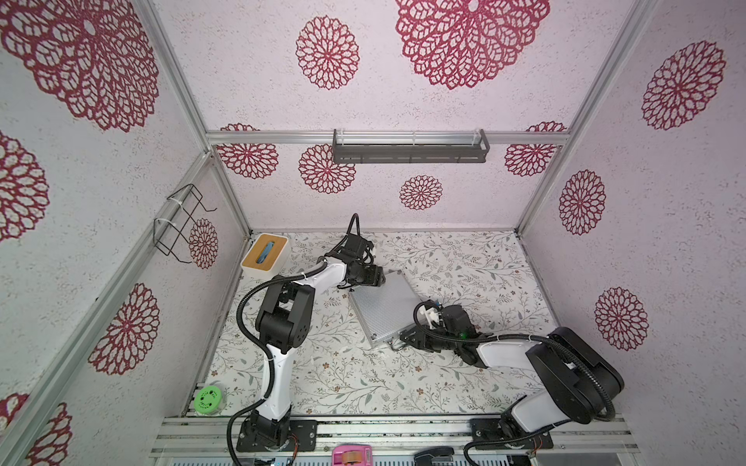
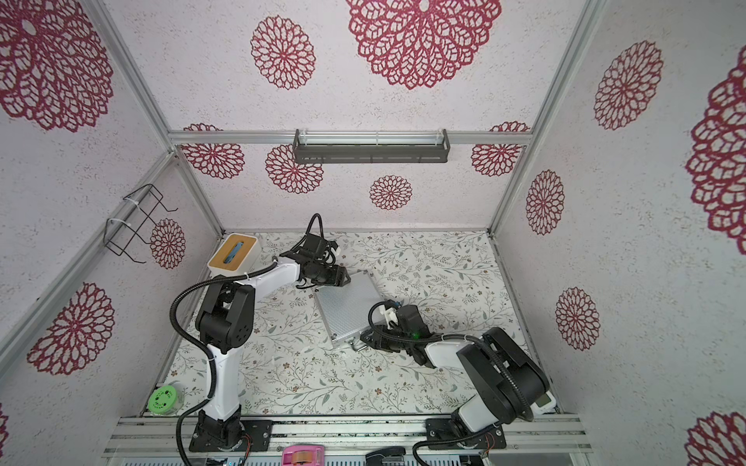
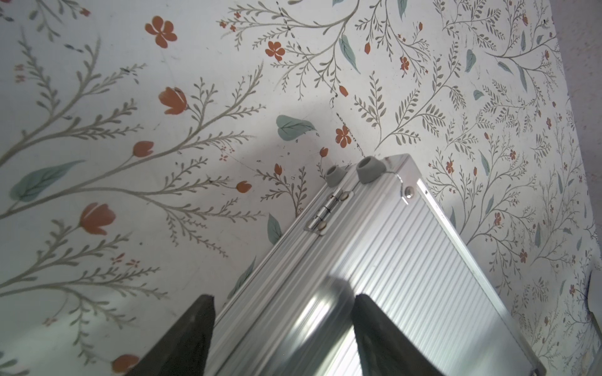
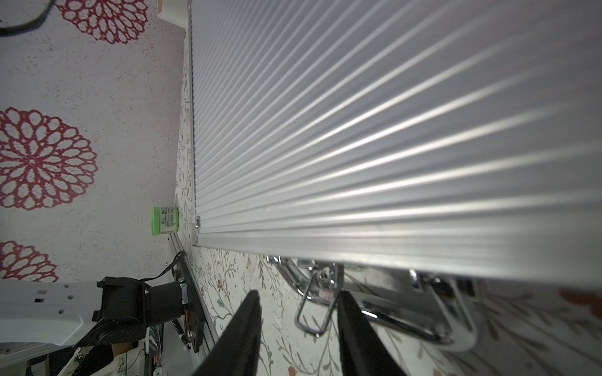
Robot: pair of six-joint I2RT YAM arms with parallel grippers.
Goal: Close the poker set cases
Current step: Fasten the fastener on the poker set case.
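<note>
Pink object [image 1: 351, 455] is seen nearest, at 6 o'clock. Green jar [image 1: 208, 400] at 7, wood-topped box [image 1: 264, 255] at 10. Silver ribbed case [image 1: 385, 308], lid down, is laid askew at centre. Its back edge is straddled by left gripper [image 1: 377, 278]; grip cannot be told. Right gripper [image 4: 299, 293] is seen spread, empty, by the latch [image 4: 325, 285] at 5.

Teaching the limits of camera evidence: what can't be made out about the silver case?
Inside of the poker set case: every view, it lies shut.
Second latch: right wrist view, only blurred chrome beyond the one latch.
Latch side in top views: too small, jaws of the right gripper overlap it.
</note>
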